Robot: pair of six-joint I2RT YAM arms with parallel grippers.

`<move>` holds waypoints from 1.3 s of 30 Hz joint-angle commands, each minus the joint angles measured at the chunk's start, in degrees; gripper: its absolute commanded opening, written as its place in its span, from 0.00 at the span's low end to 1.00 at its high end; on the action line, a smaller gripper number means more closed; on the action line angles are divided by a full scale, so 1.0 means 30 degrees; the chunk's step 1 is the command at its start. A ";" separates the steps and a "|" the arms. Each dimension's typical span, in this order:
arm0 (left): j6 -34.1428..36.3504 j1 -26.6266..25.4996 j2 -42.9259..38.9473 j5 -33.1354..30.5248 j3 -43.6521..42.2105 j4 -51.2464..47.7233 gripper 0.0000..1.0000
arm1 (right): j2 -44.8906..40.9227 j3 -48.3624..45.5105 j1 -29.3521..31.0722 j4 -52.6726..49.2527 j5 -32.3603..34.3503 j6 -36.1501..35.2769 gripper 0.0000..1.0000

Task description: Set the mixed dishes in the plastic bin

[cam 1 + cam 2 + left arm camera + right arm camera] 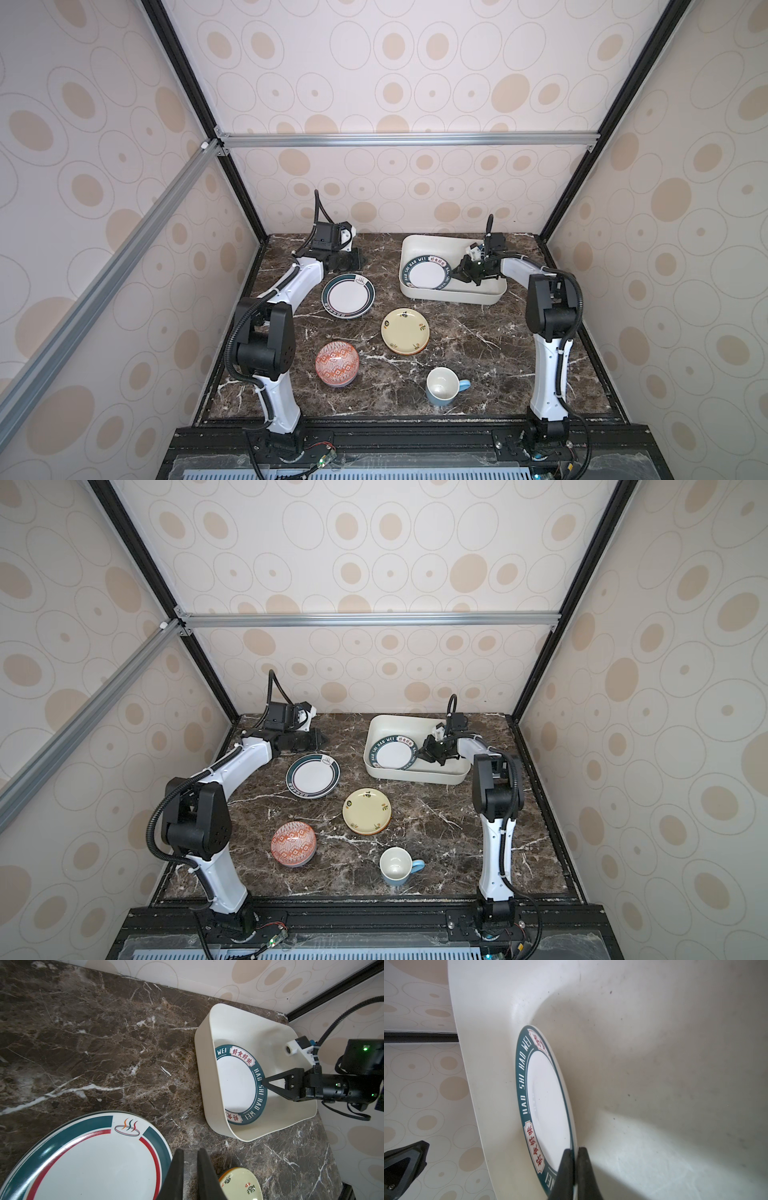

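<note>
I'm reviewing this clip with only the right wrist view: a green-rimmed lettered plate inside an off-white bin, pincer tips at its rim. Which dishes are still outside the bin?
Observer: Four are on the marble table: a green-and-red banded plate, a cream-yellow plate, a red-orange patterned bowl and a light-blue mug.
Operator: Where's the left pincer?
Observer: The left pincer is beside the banded plate's far edge, fingers slightly apart, nothing between them.
Operator: Room left in the bin?
Observer: Probably. In both top views the lettered plate covers only the left half of the bin.
</note>
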 commanded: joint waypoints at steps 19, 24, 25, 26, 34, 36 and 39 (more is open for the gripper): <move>0.1719 0.4917 -0.3522 -0.1451 -0.4911 -0.0369 0.49 | -0.0789 1.2450 0.9066 -1.0413 1.7373 -0.8241 1.00; 0.1549 0.5014 -0.3976 -0.1159 -0.5738 0.0072 0.55 | 0.0901 1.4755 0.9463 -1.0852 1.1292 -0.6566 0.78; 0.1515 0.5017 -0.4084 -0.1133 -0.6004 0.0237 0.55 | 0.1327 1.5059 0.9672 -1.1011 1.1153 -0.6352 0.74; 0.1477 0.5042 -0.4152 -0.1079 -0.6251 0.0384 0.56 | 0.1741 1.5286 0.9867 -1.1161 1.0883 -0.6197 0.71; 0.1124 0.5064 -0.4081 -0.1191 -0.8155 0.1498 0.27 | 0.4528 1.6010 1.0989 -1.1148 0.7233 -0.4831 0.51; 0.1067 0.5067 -0.3943 -0.1254 -0.8269 0.1654 0.24 | 0.4813 1.5981 1.1206 -1.0980 0.6882 -0.4795 0.51; 0.0937 0.5077 -0.3616 -0.1593 -0.8168 0.1772 0.21 | 0.5247 1.5886 1.1386 -1.0831 0.6620 -0.4496 0.51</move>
